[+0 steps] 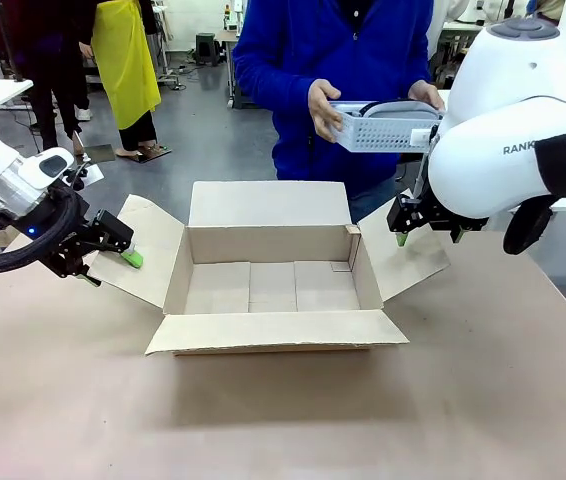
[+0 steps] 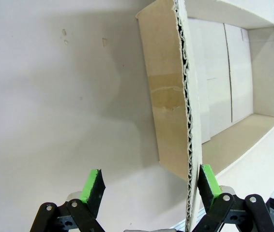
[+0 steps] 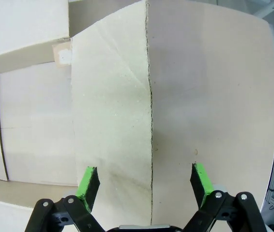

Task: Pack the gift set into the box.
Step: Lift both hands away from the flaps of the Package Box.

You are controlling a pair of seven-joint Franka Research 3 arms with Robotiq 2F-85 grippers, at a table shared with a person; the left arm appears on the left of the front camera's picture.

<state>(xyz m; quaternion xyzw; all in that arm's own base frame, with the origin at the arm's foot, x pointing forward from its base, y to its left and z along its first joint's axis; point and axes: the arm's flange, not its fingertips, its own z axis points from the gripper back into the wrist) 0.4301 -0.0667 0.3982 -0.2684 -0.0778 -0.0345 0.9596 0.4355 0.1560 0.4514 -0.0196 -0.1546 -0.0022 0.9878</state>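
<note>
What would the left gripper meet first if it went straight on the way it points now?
Most likely the box's left flap: its corrugated edge stands between the open fingers of the left gripper, close to one pad. Going on, the flap would slide deeper between them; depth is unclear.

Gift set (image 1: 383, 128), front view: rt end being hidden by right arm (image 1: 503, 130); contents being screened by tray wall, too small to be told apart.
Right gripper (image 1: 429, 236): upper part being masked by arm body.
Box (image 1: 268, 243): near inner wall being hidden behind front flap (image 1: 273, 330).
Left wrist view: left flap (image 2: 168, 96) being cut off at btm edge, box interior at top & rt edges.
Right wrist view: right flap (image 3: 110, 106) being cut off at btm edge, box interior at left edge.
</note>
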